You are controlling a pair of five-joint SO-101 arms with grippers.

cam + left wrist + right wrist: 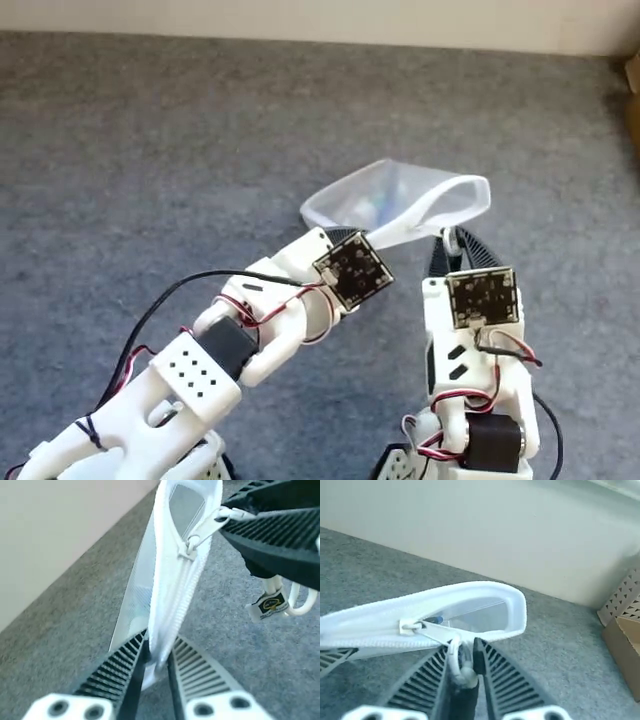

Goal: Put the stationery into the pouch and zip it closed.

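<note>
Left fingers clamp the pouch by its zipped end, right fingers pinch the zipper pull; best drawn straight, pouch held taut.

Small dark-and-yellow hanging tag, its print too small to read, nothing else lettered
</note>
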